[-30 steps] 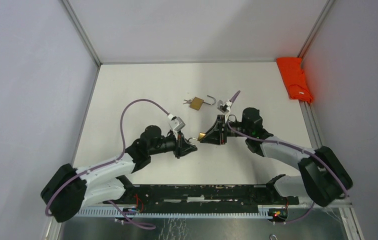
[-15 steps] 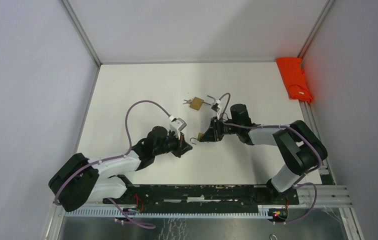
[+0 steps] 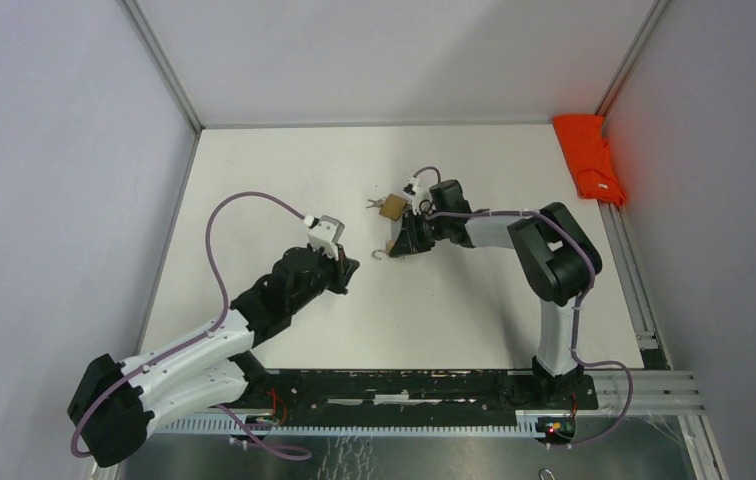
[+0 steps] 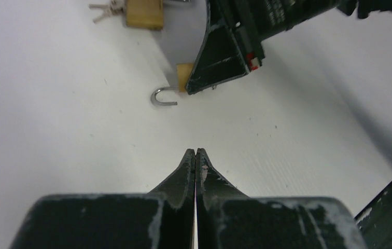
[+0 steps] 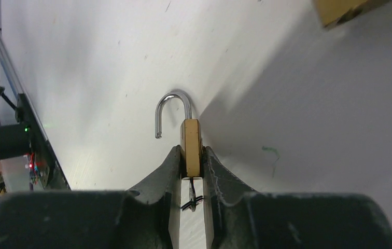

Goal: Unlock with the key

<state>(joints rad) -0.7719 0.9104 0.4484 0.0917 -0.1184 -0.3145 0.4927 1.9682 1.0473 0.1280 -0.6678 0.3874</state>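
The right tool point(image 3: 401, 243) clamps the open-shackled brass padlock point(image 5: 190, 140) at frame centre; the left tool point(image 4: 195, 153), pinched together, holds nothing.

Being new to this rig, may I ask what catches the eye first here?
The right gripper clamps a brass padlock, shackle open, near the middle of the table. Just beyond lies a second padlock with keys, and the left gripper is shut and empty to the left. A bright orange object sits at the far right edge.
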